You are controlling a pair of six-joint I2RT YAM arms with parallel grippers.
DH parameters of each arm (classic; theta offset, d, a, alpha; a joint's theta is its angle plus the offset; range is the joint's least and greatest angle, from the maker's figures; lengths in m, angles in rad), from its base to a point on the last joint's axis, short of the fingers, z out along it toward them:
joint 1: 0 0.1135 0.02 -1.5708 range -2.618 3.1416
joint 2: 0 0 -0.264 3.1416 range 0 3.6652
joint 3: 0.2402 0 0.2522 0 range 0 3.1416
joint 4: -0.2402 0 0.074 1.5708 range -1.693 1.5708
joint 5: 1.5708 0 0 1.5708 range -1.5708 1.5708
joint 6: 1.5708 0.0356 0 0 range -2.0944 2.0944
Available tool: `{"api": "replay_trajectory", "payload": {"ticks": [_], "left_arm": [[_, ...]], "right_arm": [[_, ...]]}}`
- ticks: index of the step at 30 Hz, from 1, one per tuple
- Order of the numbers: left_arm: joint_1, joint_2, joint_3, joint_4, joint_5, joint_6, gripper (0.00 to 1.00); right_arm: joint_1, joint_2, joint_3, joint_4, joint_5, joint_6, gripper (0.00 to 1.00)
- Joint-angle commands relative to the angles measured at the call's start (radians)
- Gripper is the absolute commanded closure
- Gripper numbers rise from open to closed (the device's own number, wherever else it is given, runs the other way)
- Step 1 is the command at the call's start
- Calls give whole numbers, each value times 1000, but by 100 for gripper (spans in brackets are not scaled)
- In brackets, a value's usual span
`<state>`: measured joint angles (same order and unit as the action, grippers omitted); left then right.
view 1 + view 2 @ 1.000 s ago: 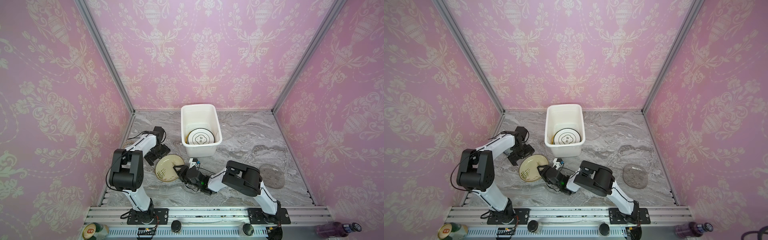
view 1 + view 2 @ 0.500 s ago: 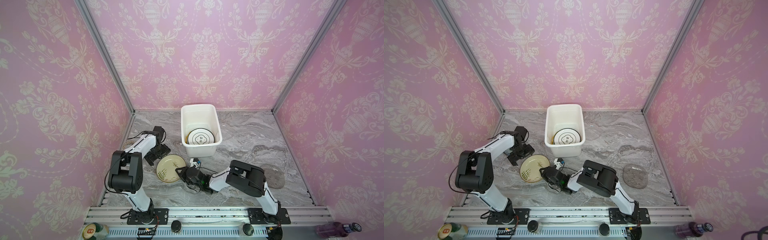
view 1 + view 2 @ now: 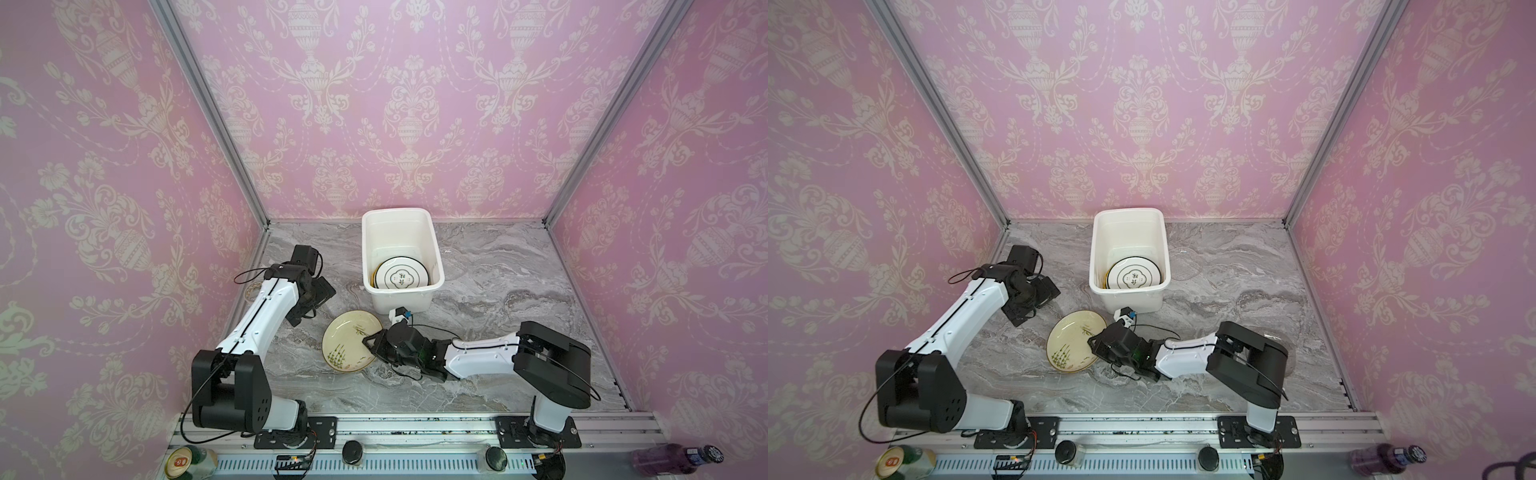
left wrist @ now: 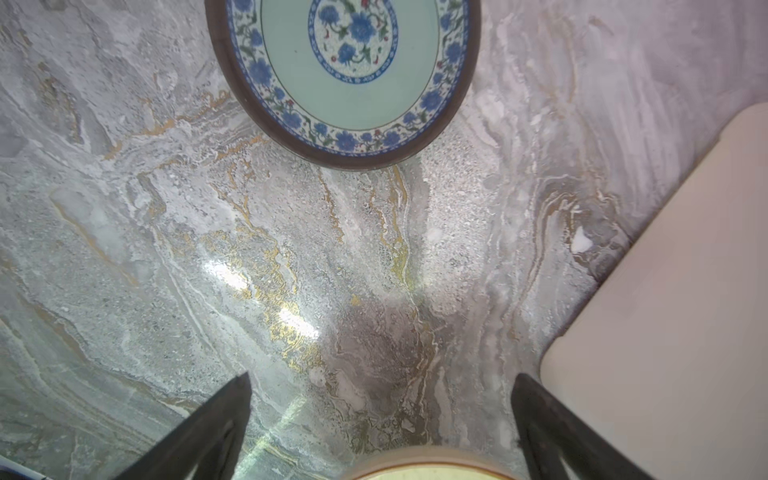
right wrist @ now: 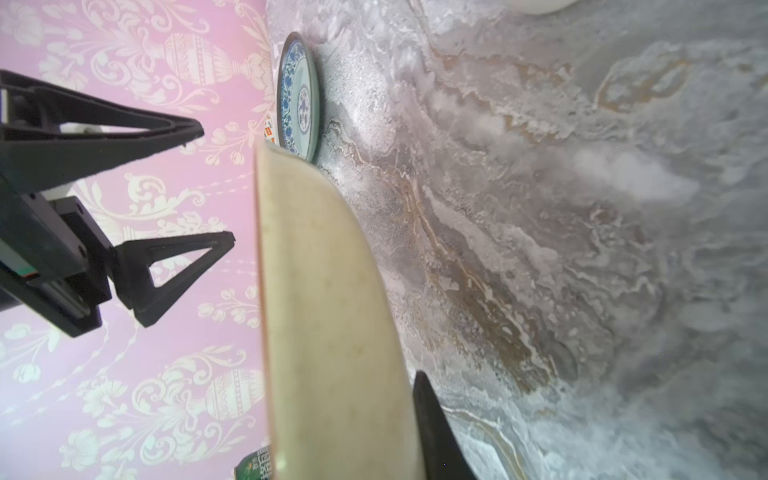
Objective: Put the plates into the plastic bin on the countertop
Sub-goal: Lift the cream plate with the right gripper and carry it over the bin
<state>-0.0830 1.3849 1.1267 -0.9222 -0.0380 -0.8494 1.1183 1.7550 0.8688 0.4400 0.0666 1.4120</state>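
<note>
My right gripper [image 3: 371, 347] [image 5: 345, 384] is shut on the right rim of a cream plate [image 3: 349, 347] [image 3: 1069, 345] [image 5: 324, 291] with green grass marks. The plate is tilted off the countertop [image 3: 498, 270], in front of the white plastic bin [image 3: 401, 297] [image 3: 1129, 297]. A white dark-ringed plate [image 3: 401, 276] lies on top inside the bin. My left gripper [image 3: 316, 305] [image 4: 382, 376] [image 5: 216, 185] hangs open and empty left of the bin. A blue-patterned plate [image 4: 345, 75] [image 5: 299, 99] lies flat by the left wall.
A clear glass plate [image 3: 1185, 266] lies just right of the bin. A grey glass plate [image 3: 1291, 357] peeks out behind the right arm's elbow. A can [image 3: 183, 461] and a purple bottle [image 3: 673, 459] lie beyond the front rail. Pink walls close three sides.
The right gripper has closed on the cream plate's rim. The plate has shifted a little toward the front and right and tipped up. The left arm has risen.
</note>
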Motion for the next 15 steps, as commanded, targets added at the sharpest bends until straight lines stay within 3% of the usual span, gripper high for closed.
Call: {"api": "replay_trajectory", "payload": {"ticks": [1,8,15], "left_arm": [[-6,-79,8,-11,-41,35,1],[-6,-208,41,35,40,77,1],[-7,-290,84,163,269,142,1]], "right_arm": [[-11,-83,66,-147,-73,-134,86],[-21,-147,266,-481,-188,-373,85],[-115,-261,441,-818,-303,-570,86]]}}
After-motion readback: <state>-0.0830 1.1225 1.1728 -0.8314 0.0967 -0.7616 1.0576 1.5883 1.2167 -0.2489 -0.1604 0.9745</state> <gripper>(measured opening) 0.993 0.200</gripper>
